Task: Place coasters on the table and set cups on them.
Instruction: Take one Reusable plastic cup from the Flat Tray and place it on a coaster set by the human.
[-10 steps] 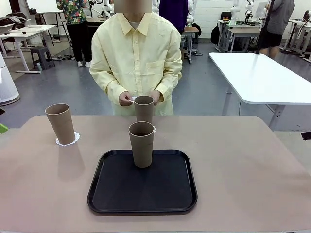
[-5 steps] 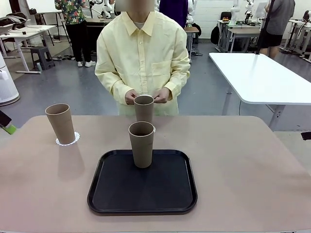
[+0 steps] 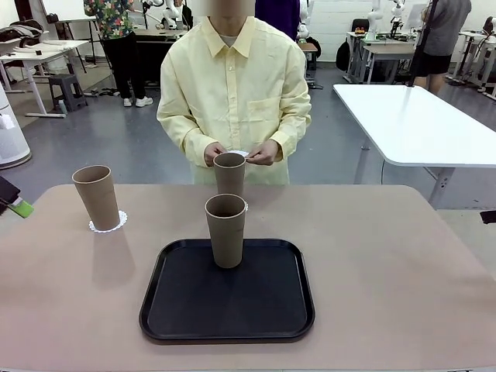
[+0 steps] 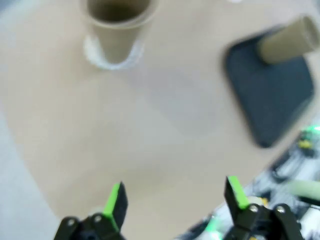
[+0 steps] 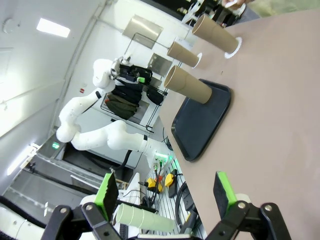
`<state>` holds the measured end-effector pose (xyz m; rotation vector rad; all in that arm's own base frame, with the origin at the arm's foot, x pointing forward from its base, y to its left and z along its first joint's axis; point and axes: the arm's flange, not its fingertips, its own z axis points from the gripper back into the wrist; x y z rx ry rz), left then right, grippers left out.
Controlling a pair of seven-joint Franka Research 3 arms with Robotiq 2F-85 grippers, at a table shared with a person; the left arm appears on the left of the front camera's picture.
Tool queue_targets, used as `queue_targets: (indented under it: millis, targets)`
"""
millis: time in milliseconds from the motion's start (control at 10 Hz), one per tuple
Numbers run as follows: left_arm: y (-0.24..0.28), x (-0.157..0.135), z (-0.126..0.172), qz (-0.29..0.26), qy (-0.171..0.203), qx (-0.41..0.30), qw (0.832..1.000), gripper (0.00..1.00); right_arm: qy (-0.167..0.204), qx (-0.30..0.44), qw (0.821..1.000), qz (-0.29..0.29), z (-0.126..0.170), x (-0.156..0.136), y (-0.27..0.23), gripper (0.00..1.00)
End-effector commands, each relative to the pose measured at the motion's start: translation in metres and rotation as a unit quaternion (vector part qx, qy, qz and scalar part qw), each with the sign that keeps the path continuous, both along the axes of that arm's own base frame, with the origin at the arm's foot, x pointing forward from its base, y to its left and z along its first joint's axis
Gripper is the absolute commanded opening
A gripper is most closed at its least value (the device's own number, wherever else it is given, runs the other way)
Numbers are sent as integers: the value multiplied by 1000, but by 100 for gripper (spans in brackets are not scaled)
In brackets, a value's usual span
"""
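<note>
On the beige table (image 3: 387, 263), one brown cup (image 3: 97, 197) stands on a white lacy coaster (image 3: 110, 225) at the left. A second cup (image 3: 225, 230) stands on the black tray (image 3: 232, 306). A third cup (image 3: 229, 172) stands behind it near the far edge, with a sliver of coaster (image 3: 246, 206) showing at its base. The person's hands hold another coaster (image 3: 239, 153) just above that cup. My left gripper (image 4: 175, 195) hangs open over bare table, short of the left cup (image 4: 117, 25). My right gripper (image 5: 166, 192) is open, far from the cups (image 5: 192, 85).
A white-topped table (image 3: 418, 124) stands at the back right. My left gripper's tip (image 3: 15, 203) pokes in at the left table edge. Bare tabletop lies to the right of the tray and along the front. People and other tables are farther back.
The person has shifted slightly right and now holds a white coaster between both hands above the far cup. My left gripper's tip has crept into the front view's left edge.
</note>
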<state>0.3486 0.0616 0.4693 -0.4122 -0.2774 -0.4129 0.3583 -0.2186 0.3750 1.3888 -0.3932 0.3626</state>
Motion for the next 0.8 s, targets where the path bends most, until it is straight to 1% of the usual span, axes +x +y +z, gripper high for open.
queue_targets:
  millis: [0,100,200,300,500,700]
  targets:
    - [38,11,8,-26,83,-174,981,100,0,0,1000,0,0,0,0,100]
    - [55,12,14,-28,94,-230,968,100,0,0,1000,0,0,0,0,100]
    - [72,9,13,-36,101,-272,956,100,0,0,1000,0,0,0,0,100]
    - [91,12,14,-31,106,-299,948,100,0,0,1000,0,0,0,0,100]
    - [142,21,3,-18,115,-358,926,100,0,0,1000,0,0,0,0,100]
    - [186,26,-13,-10,128,-393,911,100,0,0,1000,0,0,0,0,100]
